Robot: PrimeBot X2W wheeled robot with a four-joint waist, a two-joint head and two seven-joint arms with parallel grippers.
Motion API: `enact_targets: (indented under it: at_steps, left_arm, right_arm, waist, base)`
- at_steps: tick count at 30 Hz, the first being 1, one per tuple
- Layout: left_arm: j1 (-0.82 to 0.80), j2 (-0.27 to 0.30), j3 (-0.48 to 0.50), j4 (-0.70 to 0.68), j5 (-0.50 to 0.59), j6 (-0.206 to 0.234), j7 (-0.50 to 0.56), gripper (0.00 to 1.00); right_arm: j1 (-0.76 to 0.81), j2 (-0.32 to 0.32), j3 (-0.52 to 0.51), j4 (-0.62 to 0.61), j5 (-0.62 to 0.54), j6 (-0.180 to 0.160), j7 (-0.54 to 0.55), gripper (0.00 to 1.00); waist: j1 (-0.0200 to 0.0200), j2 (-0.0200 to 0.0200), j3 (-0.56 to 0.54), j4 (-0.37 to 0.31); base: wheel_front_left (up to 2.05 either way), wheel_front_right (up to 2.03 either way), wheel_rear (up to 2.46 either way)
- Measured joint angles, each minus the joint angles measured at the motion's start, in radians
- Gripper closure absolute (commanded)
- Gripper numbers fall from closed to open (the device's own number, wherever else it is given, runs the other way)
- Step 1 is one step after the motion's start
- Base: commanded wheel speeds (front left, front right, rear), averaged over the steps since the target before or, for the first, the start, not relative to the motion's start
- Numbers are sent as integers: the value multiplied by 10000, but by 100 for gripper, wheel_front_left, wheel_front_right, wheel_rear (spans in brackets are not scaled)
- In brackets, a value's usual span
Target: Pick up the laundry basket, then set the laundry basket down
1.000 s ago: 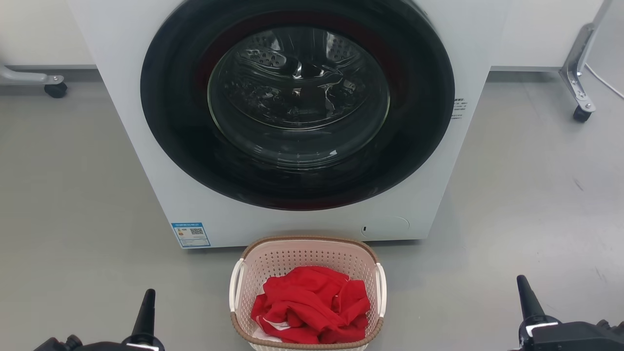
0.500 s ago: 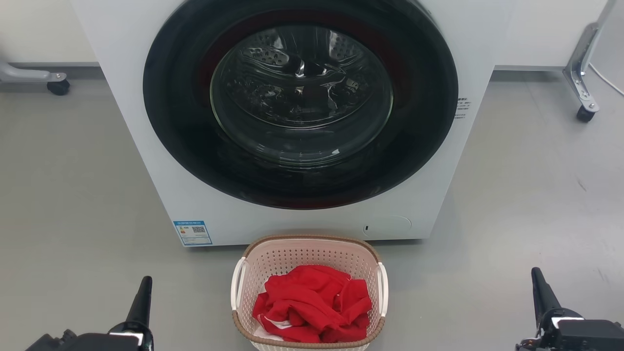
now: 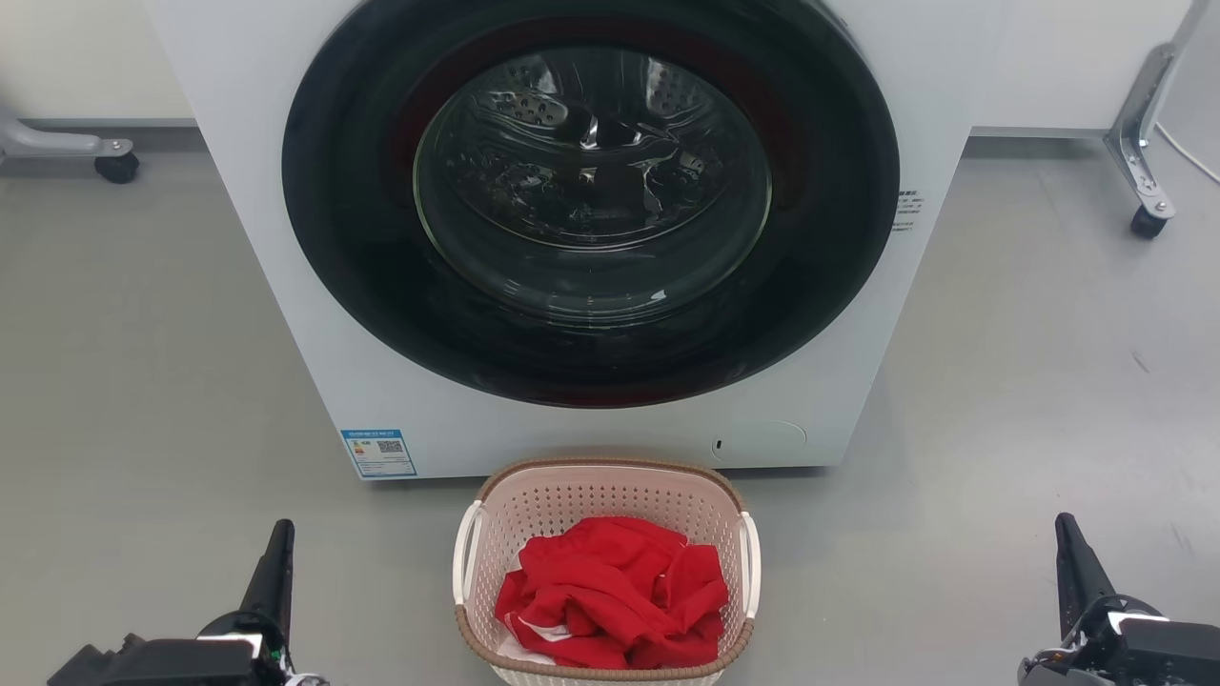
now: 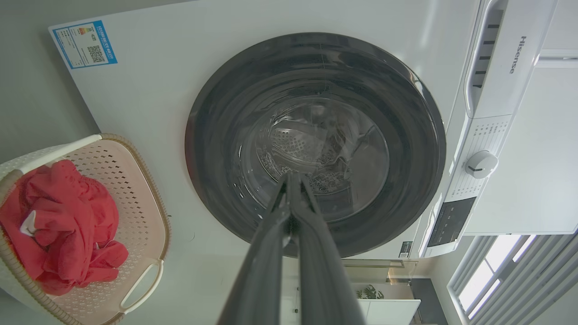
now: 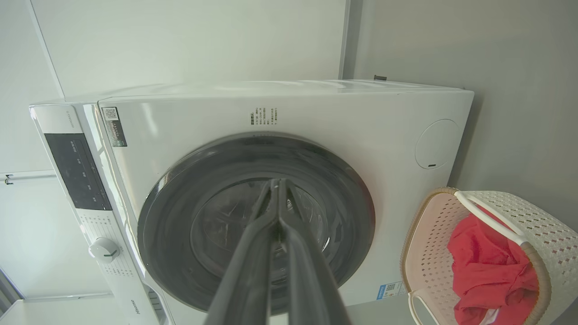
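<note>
The laundry basket (image 3: 610, 488), pale pink with a brown rim and white side handles, stands on the grey floor just before the washing machine, holding a red garment (image 3: 610, 591). It also appears at the left of the left wrist view (image 4: 144, 216) and at the right of the right wrist view (image 5: 429, 243). My left gripper (image 3: 276, 543) is shut, low at the left, well apart from the basket. My right gripper (image 3: 1067, 534) is shut, low at the right, also far from it. Both grippers (image 4: 291, 178) (image 5: 275, 183) hold nothing.
A white front-loading washing machine (image 3: 400, 400) with a round dark door (image 3: 591, 200) rises right behind the basket. Wheeled metal stand legs sit at the far left (image 3: 114, 164) and far right (image 3: 1139, 181). Grey floor spreads on both sides of the basket.
The two grippers have moved outward, away from the basket, the right one more than the left. The camera has shifted slightly. The basket stays put.
</note>
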Motion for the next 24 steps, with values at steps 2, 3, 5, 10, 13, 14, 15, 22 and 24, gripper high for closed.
enact_targets:
  at_steps: [2,3,5,10,13,14,15,22,24]
  left_arm:
    - [0,0,0,2,0,0,0,100]
    - [0,-2,0,2,0,0,0,100]
    - [0,-2,2,2,0,0,0,100]
    - [0,-2,2,4,0,0,0,100]
    - [0,-2,2,4,0,0,0,100]
    - [0,-2,2,6,0,0,0,100]
    - [0,-2,0,6,0,0,0,100]
    - [0,-4,0,8,0,0,0,100]
    - [0,-4,0,8,0,0,0,100]
  right_arm:
    - [1,0,0,4,0,0,0,100]
    - [1,0,0,4,0,0,0,100]
    - [1,0,0,4,0,0,0,100]
    - [1,0,0,4,0,0,0,100]
    - [1,2,0,4,0,0,0,100]
    - [1,2,0,4,0,0,0,100]
    - [1,2,0,4,0,0,0,100]
    - [1,2,0,4,0,0,0,100]
    - [1,2,0,4,2,0,0,100]
  waist:
    - [0,0,0,0]
    - [0,0,0,0]
    - [0,0,0,0]
    - [0,0,0,0]
    - [0,0,0,0]
    - [0,0,0,0]
    - [0,0,0,0]
    - [0,0,0,0]
    - [0,0,0,0]
  base:
    - [0,0,0]
    - [0,0,0]
    - [0,0,0]
    - [0,0,0]
    - [0,0,0]
    - [0,0,0]
    - [0,0,0]
    - [0,0,0]
    - [0,0,0]
